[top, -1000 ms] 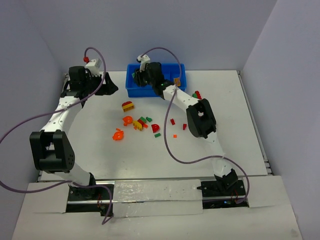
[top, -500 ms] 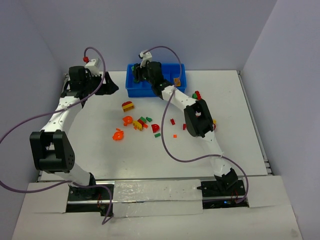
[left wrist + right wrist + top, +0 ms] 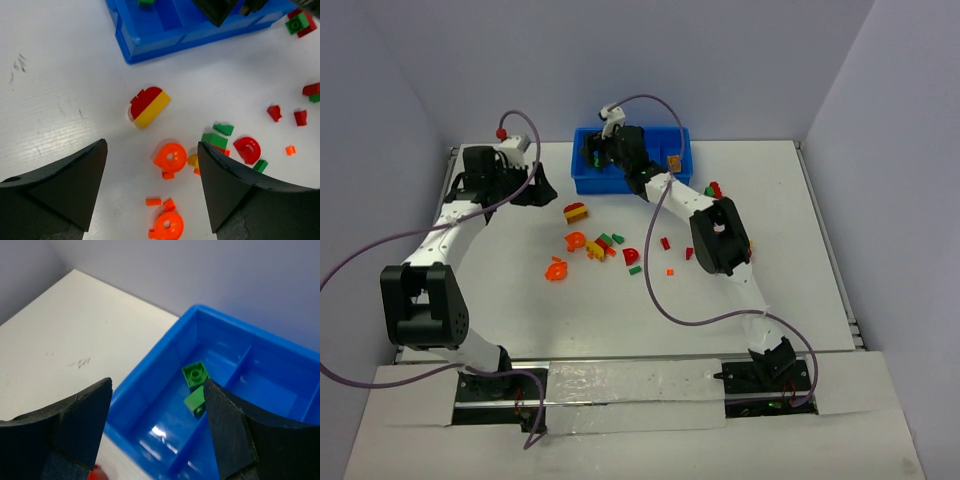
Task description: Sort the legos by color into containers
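Observation:
The blue tray (image 3: 582,184) stands at the back of the table. My right gripper (image 3: 594,151) hangs open over its leftmost compartment (image 3: 150,390), nothing between the fingers. Two green legos (image 3: 195,375) lie on that compartment's floor beside the divider. Loose legos (image 3: 602,245) in red, green, orange and yellow are scattered in front of the tray. My left gripper (image 3: 534,186) is open and empty above them. In the left wrist view an orange round piece (image 3: 170,156) lies between its fingers and a red-and-yellow half-round (image 3: 148,106) lies just beyond.
A red and green cluster (image 3: 713,189) lies right of the tray. A brownish piece (image 3: 674,163) sits at the tray's right end. A second orange round piece (image 3: 167,226) and small orange bits lie near the left fingers. Grey walls close three sides.
My right gripper's jaws have opened over the tray's leftmost compartment. The left arm has swung nearer and down toward the scattered legos, still open.

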You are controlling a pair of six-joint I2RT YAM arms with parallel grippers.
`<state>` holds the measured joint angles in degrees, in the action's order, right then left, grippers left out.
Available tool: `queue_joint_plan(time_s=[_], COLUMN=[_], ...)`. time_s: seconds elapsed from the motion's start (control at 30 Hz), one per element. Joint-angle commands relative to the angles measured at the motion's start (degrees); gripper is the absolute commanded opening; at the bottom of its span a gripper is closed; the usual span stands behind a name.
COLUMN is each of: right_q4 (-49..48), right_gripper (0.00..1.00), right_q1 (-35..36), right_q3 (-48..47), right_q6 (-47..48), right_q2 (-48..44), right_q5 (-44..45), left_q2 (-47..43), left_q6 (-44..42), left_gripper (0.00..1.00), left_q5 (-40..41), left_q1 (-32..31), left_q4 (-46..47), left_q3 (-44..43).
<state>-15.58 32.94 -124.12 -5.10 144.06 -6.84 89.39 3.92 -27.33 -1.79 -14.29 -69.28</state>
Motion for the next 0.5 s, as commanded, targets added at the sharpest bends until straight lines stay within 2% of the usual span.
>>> queue_joint_plan(time_s=[0.0,0.1,0.17,0.33,0.47], right_q4=[-4.1,-3.0,-0.5,5.5,9.6], right_gripper=[0.83,0.89,0.94,0.96,0.96], right_q1=[-1.3,-3.5,-5.5,-10.9,-14.2], right_q3=[6.5,11.6,14.9,22.2,28.2], right_q6=[-1.4,-2.9,-4.8,-5.8,-4.9], right_q2=[-11.7,-17.7,-21.9,-31.3,-36.6], right_q5=[1.3,1.8,1.6,-2.5,-3.8], left_q2=[-4.7,-6.8,-8.2,-8.5,-7.4], left_q6=[-7.0,-8.5,-9.5,-8.7,-7.6], left_gripper=[0.82,0.82,0.82,0.83,0.82], left_q5=[-0.9,0.7,2.7,5.6,7.3], left_q1=[-2.0,-5.0,-9.4,-14.8,-16.7], left_q4=[-3.3,-4.8,-5.2,-4.8,-3.5], left_q3=[3.1,6.2,8.5,10.4,10.6])
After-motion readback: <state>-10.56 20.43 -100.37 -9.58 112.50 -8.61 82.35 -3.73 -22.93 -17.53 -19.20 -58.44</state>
